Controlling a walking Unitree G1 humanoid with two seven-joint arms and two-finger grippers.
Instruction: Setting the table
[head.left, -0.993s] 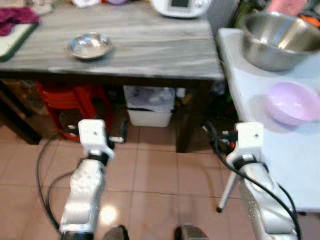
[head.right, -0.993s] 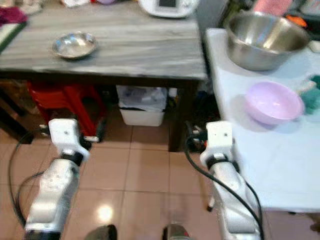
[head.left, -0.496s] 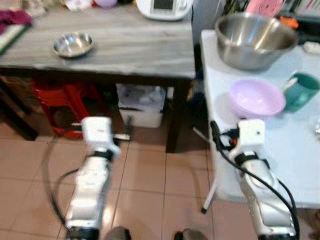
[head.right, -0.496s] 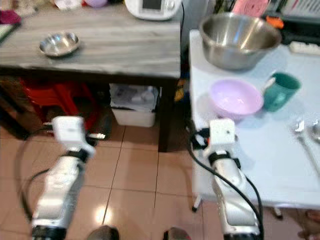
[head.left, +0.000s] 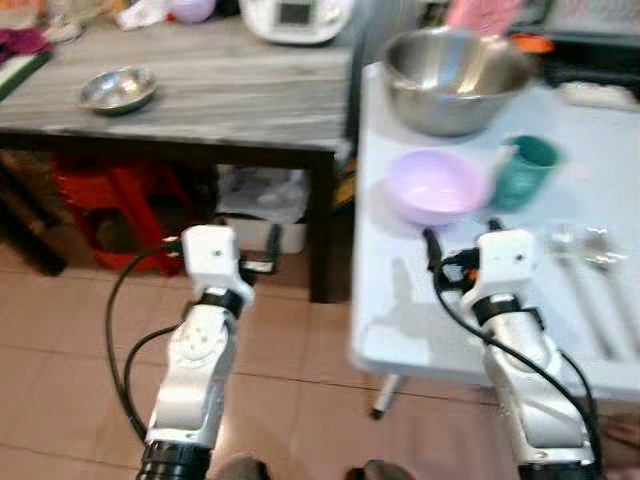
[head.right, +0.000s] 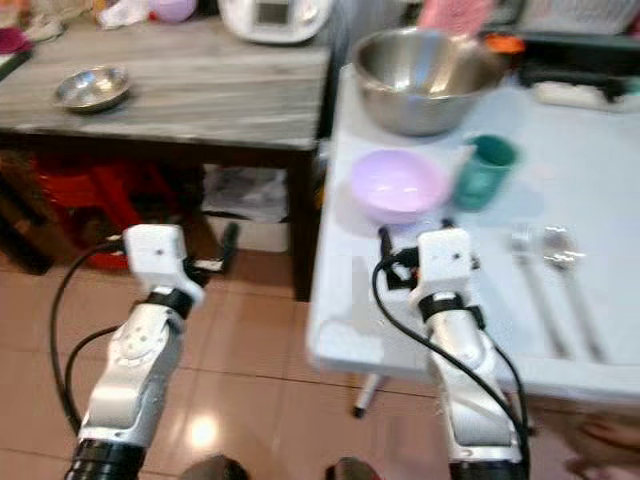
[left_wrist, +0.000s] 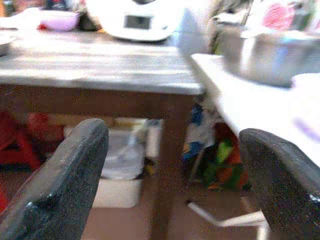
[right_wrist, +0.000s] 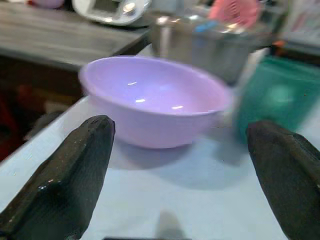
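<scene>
Floor: pinkish tiles below both arms.
Left pincer: fingers spread wide, holding nothing, out over the floor in front of the wooden tabletop.
Right pincer: fingers spread wide, holding nothing, low over the near edge of the white tabletop, aimed at the bowl.
Fork and spoon: side by side on the white tabletop, toward its right edge.
Purple bowl: upright on the white tabletop, near its left edge, just beyond the right pincer.
Green cup: just beside the purple bowl, on its right.
Large steel bowl: at the far left corner of the white tabletop.
Wooden tabletop: left of the white one.
Small steel dish: near the wooden tabletop's middle.
White appliance: at its far edge.
</scene>
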